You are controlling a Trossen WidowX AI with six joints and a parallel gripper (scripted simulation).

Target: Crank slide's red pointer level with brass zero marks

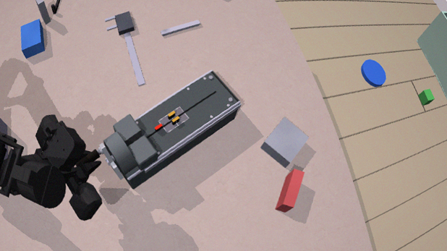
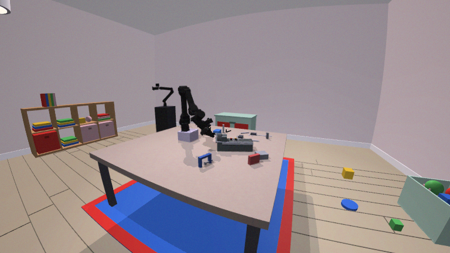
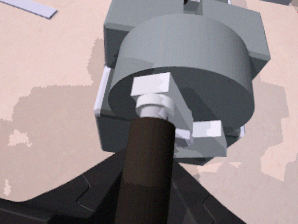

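The machine [image 1: 199, 115] [image 2: 234, 146] is a long dark grey box with a slot along its top and a round grey drum [image 1: 121, 153] [image 3: 185, 50] at the end near the arm. The red pointer [image 1: 158, 126] sits in the slot on the drum side of the two brass zero marks [image 1: 171, 114], a short way from level with them. The white crank arm [image 3: 152, 84] stands out from the drum's face and carries the brown handle [image 3: 150, 135]. My gripper [image 1: 89, 164] [image 3: 145, 161] is shut on the handle. The fingertips are partly hidden behind it in the wrist view.
A blue block [image 1: 32, 39], a grey block [image 1: 286, 139] [image 2: 261, 155] and a red block [image 1: 289, 190] [image 2: 253, 159] stand around the machine. A blue arch [image 2: 204, 156] stands nearer the table's front. Flat bars and dark grey blocks lie beyond the machine's left side in the top view.
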